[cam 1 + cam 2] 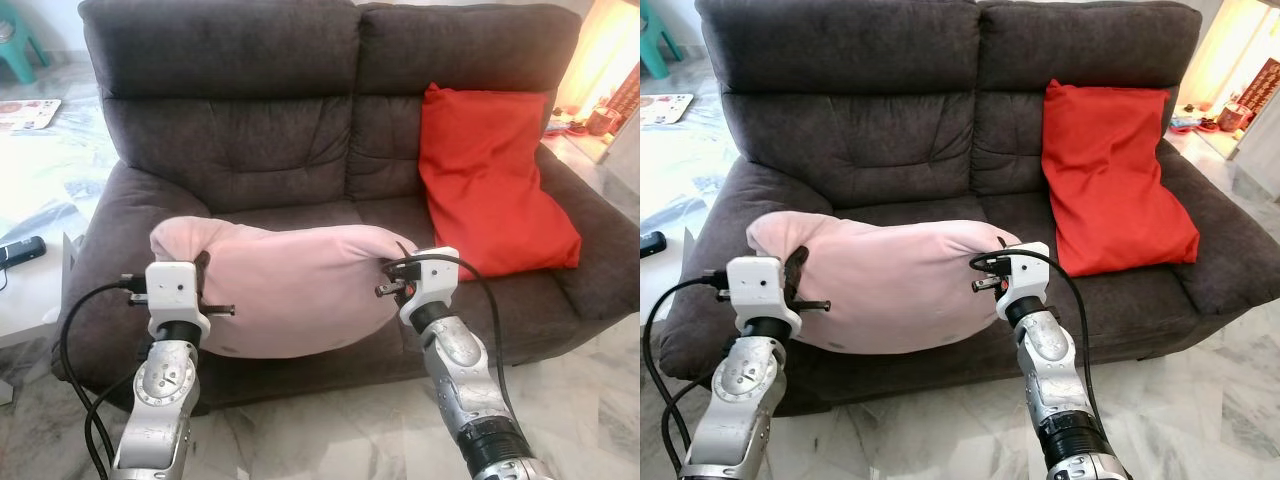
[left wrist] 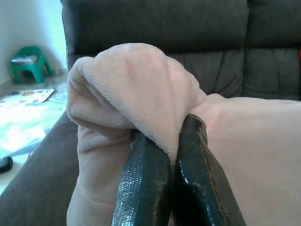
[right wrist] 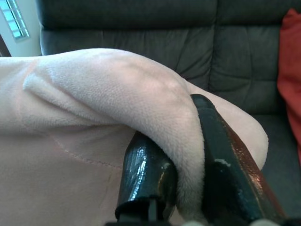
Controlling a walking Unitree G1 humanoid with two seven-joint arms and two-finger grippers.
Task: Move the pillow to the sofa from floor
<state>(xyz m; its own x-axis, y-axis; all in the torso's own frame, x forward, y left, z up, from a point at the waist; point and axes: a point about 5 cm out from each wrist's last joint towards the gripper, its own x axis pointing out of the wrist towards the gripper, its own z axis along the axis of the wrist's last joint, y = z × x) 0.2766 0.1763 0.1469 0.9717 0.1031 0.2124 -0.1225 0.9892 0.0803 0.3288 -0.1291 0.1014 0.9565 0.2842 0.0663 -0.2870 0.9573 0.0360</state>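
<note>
Floor [image 1: 60,160] at far left is pale, w/ a green plastic chair [image 1: 20,45] at the top corner, a printed sheet [image 1: 28,112] lying flat below it, and a dark remote-like item [image 1: 20,252] on a white worktop [image 1: 30,300] edge nearer the robot. Left gripper [image 2: 164,141] sits in front of the sofa's [image 1: 250,60] left seat; its jaws are pressed narrow on a bunched fold at the left end of the pink pillow [image 1: 290,285], fabric pinched between the two black fingers [image 2: 141,188]. Pink pillow hangs between both grippers, held up off the floor, just in front of and over the front edge of the left seat cushion; whether its underside touches the cushion can't be told. It sags in the middle, both ends bunched up. Right gripper [image 3: 188,155] is at the pillow's right end, near the sofa's centre seam, jaws narrow and clamped on a plush fold that wraps over one finger. Red pillow [image 1: 490,180] leans tilted against the right backrest, lower corner on the right seat, well apart from the pink one. Sofa is dark grey-brown, two seats. Marble-look floor runs in front, w/ small clutter [image 1: 590,120] at far right beside the armrest.
</note>
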